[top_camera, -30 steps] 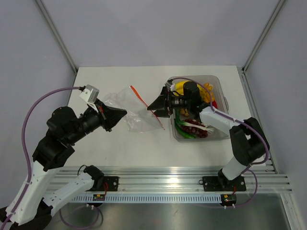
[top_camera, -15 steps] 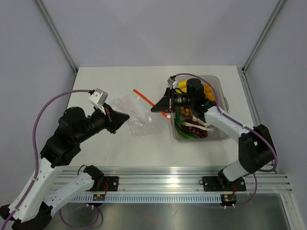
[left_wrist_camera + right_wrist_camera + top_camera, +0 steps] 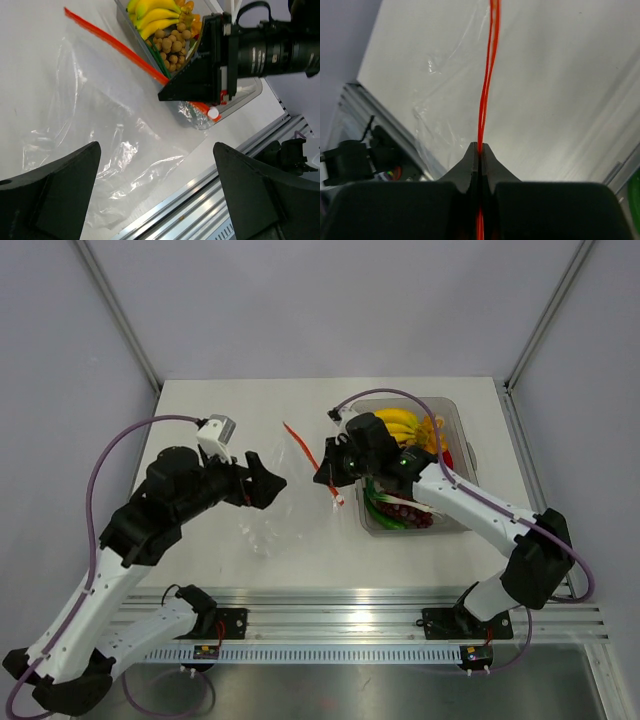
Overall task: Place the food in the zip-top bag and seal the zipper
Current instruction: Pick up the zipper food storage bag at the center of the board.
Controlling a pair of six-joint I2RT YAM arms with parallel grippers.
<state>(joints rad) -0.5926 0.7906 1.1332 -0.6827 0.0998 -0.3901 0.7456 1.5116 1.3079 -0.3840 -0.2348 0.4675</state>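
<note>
- In the right wrist view I am seeing the right tool [image 3: 480,150] pressing its two fingers tight on the zipper [image 3: 488,75], with the red strip running straight away from the tips. The top view is showing only the black tool sitting over that strip, not the pinch itself.
- The left wrist view is showing the left tool [image 3: 155,200] spread wide with nothing between its fingers. It is hanging over the zip-top bag [image 3: 100,130], whose clear film is hanging crumpled from the zipper.
- In the top view that film is almost disappearing against the white desk. Only the zipper is standing out, slanting between the two tools.
- The food is sitting in the clear tub [image 3: 455,408] at the right side of the desk, just beside the right tool, and none of it is lying in the bag.
- The left wrist view is picking out the yellow bananas [image 3: 152,12] and the brown ball cluster [image 3: 172,45]. The top view is adding the dark red grapes [image 3: 408,515], green vegetables [image 3: 385,518] and red chilli [image 3: 449,456].
- The right arm is crossing over the tub in the top view and is hiding its middle.
</note>
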